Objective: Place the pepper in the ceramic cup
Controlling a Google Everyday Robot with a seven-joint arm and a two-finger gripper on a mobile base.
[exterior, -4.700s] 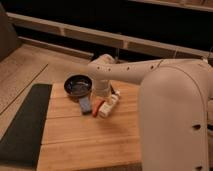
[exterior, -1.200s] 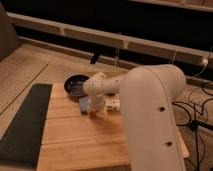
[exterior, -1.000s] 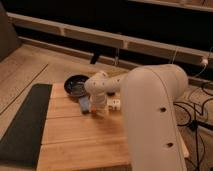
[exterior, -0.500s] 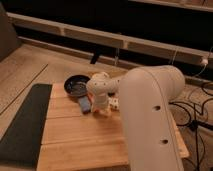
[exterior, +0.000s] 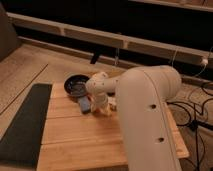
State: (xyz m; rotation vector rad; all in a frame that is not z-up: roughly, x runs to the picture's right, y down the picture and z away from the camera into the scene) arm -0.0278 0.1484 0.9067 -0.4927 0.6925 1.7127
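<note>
**Tool [exterior: 100, 107] down beside the block [exterior: 84, 104], pepper [exterior: 103, 111] not in the cup [exterior: 77, 84]**

Centre of the frame: tool, pointed straight down at the wooden worktop [exterior: 75, 135], tips at or just above its surface. Fingers partly spread; nothing seen clamped between them. Behind it, a thick white arm [exterior: 145, 115], filling the lower right of the frame and bending toward the centre, with a rounded wrist [exterior: 98, 84] directly above the tool.

Just left of the tool, touching or nearly so: blue-grey block, flat on the wood. Just right of the tool: white bottle [exterior: 113, 104], lying on the worktop, partly covered by the arm. Between block and bottle, right under the tool's tips: pepper, only a small warm reddish bit of it showing, the rest hidden by the fingers. Lies on the worktop, outside the cup. Contact between fingers and pepper: cannot tell.

Up and left of the tool, near the worktop's far edge: cup, dark, round, wide-mouthed, upright, close to the block but apart from it. Inside too dim to read.

Along the left of the frame: dark mat [exterior: 25, 122], long and flat, against the worktop's left side. Upper part of the frame: dark wall [exterior: 150, 20] with pale rails [exterior: 60, 27]. Far right: loose cables [exterior: 197, 107], white plug [exterior: 204, 62] on a wire.
</note>
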